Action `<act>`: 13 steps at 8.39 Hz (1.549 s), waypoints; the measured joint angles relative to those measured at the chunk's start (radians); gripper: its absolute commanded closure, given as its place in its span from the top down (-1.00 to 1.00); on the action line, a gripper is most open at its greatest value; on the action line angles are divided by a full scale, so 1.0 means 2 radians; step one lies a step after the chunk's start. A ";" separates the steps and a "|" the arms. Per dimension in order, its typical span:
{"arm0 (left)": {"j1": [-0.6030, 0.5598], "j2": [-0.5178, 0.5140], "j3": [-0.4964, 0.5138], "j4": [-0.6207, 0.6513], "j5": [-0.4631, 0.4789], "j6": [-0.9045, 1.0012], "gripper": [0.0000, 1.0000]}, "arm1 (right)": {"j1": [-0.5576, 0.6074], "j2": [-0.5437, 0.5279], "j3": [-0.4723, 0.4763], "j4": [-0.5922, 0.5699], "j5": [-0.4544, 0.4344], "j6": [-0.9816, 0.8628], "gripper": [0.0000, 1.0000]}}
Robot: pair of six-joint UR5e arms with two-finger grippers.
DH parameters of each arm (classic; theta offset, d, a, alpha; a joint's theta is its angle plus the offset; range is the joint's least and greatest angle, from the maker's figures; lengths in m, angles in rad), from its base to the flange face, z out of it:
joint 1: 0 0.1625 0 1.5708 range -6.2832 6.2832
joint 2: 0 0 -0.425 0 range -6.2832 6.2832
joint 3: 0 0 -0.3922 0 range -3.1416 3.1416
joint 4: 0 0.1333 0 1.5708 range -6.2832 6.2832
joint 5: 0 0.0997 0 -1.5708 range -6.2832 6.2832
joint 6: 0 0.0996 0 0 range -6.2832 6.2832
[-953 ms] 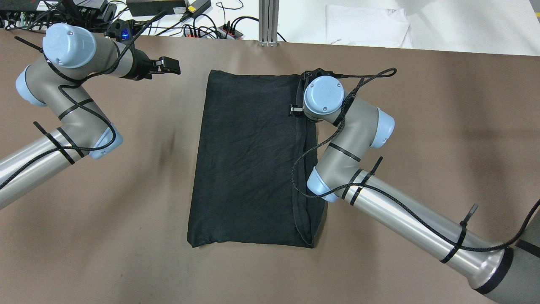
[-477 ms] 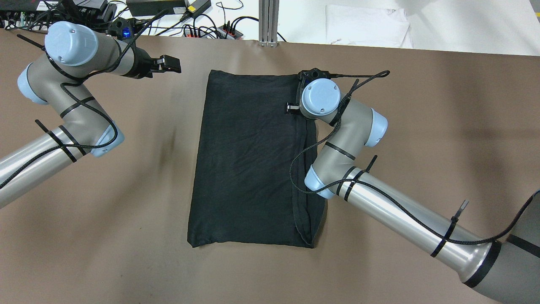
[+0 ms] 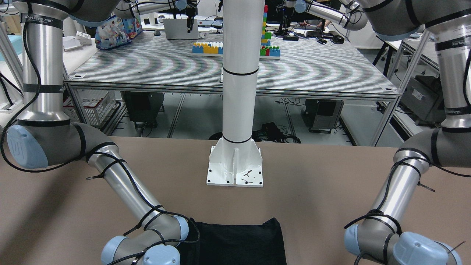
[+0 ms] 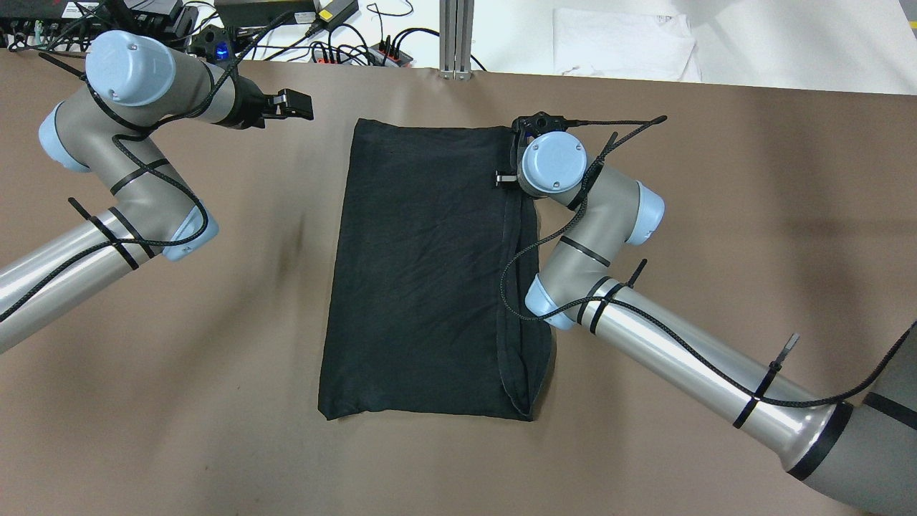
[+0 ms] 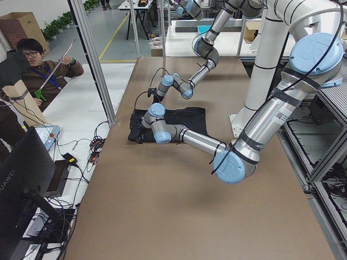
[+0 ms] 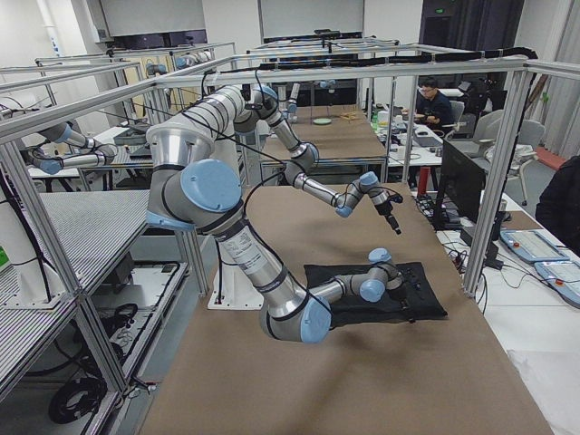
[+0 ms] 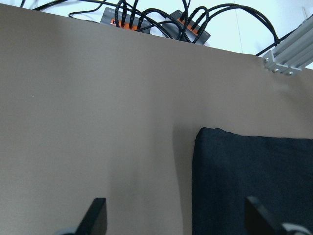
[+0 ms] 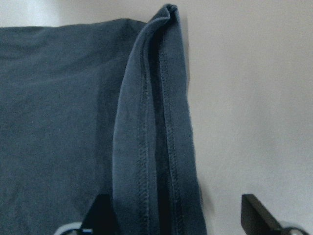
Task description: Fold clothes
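Observation:
The black garment (image 4: 423, 272) lies flat on the brown table, folded into a tall rectangle, with a hemmed fold along its right side. It also shows in the front view (image 3: 239, 243). My right gripper (image 4: 510, 172) hangs over the garment's far right corner, mostly hidden under its wrist. In the right wrist view the right gripper (image 8: 176, 215) is open, its fingers standing on either side of the hemmed edge (image 8: 156, 122). My left gripper (image 4: 297, 106) is open and empty over bare table, left of the garment's far left corner (image 7: 205, 134). No logo shows.
Power strips and cables (image 4: 344, 50), an aluminium post (image 4: 456, 36) and a white cloth (image 4: 623, 43) lie beyond the table's far edge. The white pedestal (image 3: 235, 162) stands at the robot's side. A person (image 5: 32, 65) sits past the far end.
My left arm has shifted slightly right and toward the far edge. My right wrist has wobbled a little over the garment's far right corner. The garment has not moved.

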 measured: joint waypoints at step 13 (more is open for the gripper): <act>0.000 -0.018 0.012 0.001 0.001 -0.001 1.00 | -0.011 -0.026 0.077 -0.060 0.045 0.013 0.89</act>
